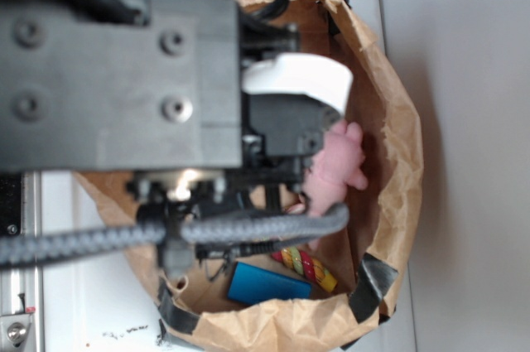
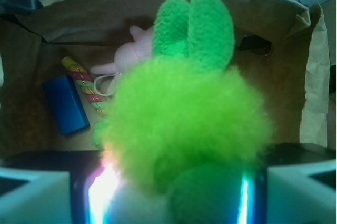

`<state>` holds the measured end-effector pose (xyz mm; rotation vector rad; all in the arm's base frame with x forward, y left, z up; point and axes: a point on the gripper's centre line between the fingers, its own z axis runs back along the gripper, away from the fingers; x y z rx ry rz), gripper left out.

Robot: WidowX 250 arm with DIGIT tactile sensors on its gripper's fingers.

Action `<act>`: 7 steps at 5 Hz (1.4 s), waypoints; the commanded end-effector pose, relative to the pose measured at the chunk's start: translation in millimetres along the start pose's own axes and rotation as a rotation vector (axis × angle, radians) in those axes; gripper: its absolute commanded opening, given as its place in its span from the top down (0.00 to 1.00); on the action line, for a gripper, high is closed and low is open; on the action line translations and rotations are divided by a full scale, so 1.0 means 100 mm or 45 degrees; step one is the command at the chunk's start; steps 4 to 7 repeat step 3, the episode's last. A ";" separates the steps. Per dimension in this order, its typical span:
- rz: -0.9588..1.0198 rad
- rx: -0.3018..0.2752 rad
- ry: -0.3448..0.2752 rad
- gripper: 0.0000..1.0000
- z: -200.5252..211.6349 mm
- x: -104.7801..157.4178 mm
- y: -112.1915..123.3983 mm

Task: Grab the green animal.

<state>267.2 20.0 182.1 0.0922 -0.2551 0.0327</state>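
The green animal (image 2: pixel 184 124) is a fuzzy lime-green plush with two upright ears, and it fills the middle of the wrist view. It sits between the two fingers of my gripper (image 2: pixel 174 184), which is shut on its lower body; the left finger (image 2: pixel 81 187) and the right finger (image 2: pixel 260 187) press its sides. The plush is held above the floor of the bag. In the exterior view my arm (image 1: pixel 124 79) reaches into the bag from above and hides both the green animal and the fingers.
A brown paper bag (image 1: pixel 397 145) with rolled edges surrounds everything. On its floor lie a pink plush animal (image 1: pixel 335 174) (image 2: pixel 131 52), a blue block (image 1: pixel 269 284) (image 2: pixel 66 105) and a striped rope toy (image 1: pixel 310 265) (image 2: pixel 87 84). A grey cable (image 1: pixel 248 232) crosses the bag.
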 end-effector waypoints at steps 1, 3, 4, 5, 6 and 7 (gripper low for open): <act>0.018 0.017 -0.099 1.00 0.23 0.04 0.07; 0.035 0.050 -0.120 1.00 0.19 0.05 0.03; 0.035 0.050 -0.120 1.00 0.19 0.05 0.03; 0.035 0.050 -0.120 1.00 0.19 0.05 0.03; 0.035 0.050 -0.120 1.00 0.19 0.05 0.03; 0.035 0.050 -0.120 1.00 0.19 0.05 0.03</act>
